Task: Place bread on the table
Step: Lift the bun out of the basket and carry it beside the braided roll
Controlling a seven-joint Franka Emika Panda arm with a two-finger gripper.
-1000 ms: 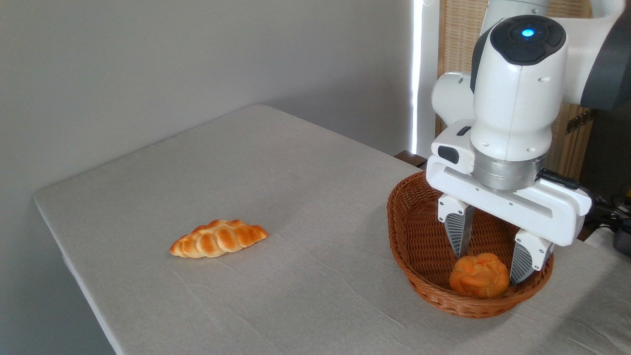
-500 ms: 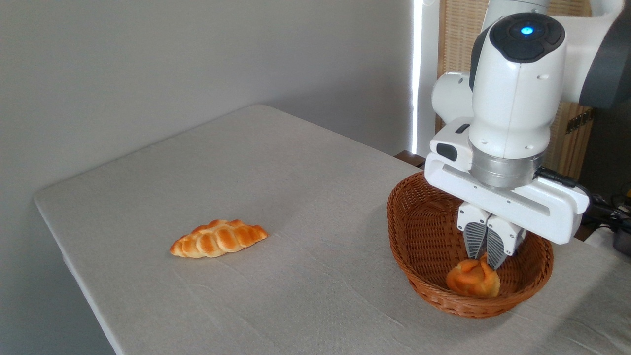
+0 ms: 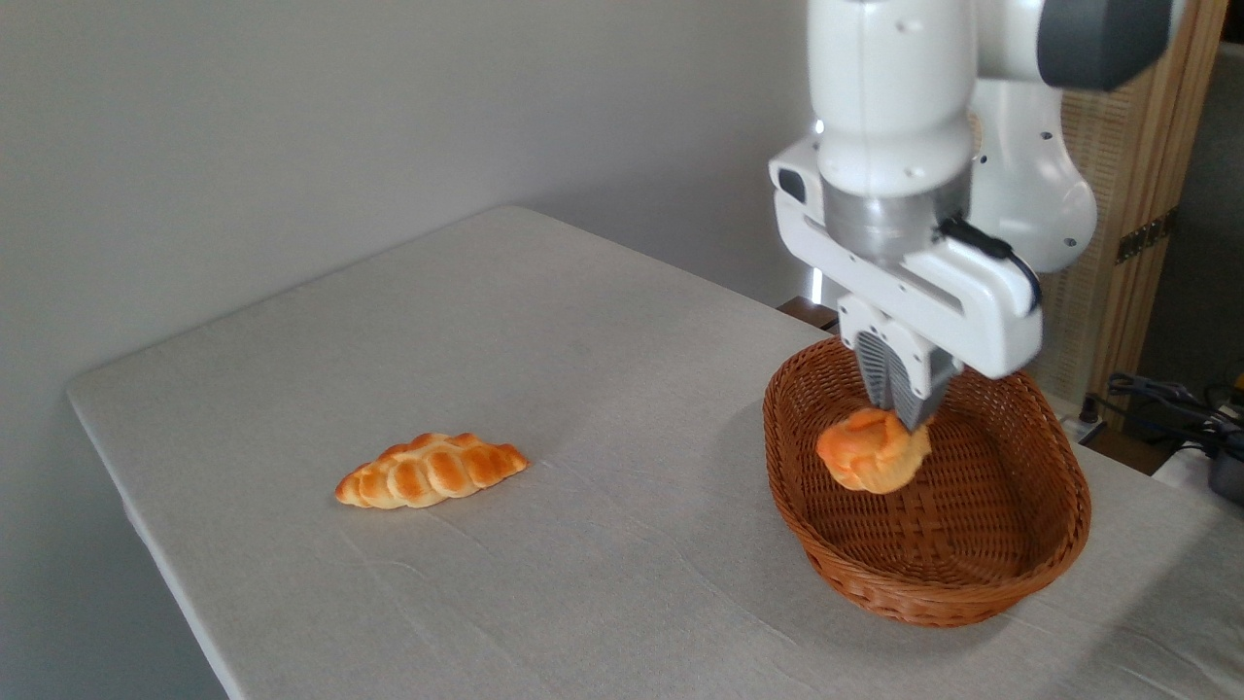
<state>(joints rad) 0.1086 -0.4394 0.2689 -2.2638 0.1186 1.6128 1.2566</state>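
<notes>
tool (image 3: 902,413) now pinched shut on top of bread (image 3: 872,459), which half a second ago sat on basket (image 3: 933,593) floor; now lifted clear, hanging over basket's left part. pick done, next carry left to bare bench (image 3: 603,544), near braided loaf (image 3: 431,471)

- Single fixed view, set above table (image 3: 544,321) height, looking down at an angle across the cloth.
- Faces a plain grey wall at the back and left.
- Near enough to cut off the table's front and right edges; far left corner in view.
- Basket (image 3: 1011,583) at lower right, braided loaf (image 3: 431,471) left of centre.
- Arm entering from upper right, its top cropped.
</notes>
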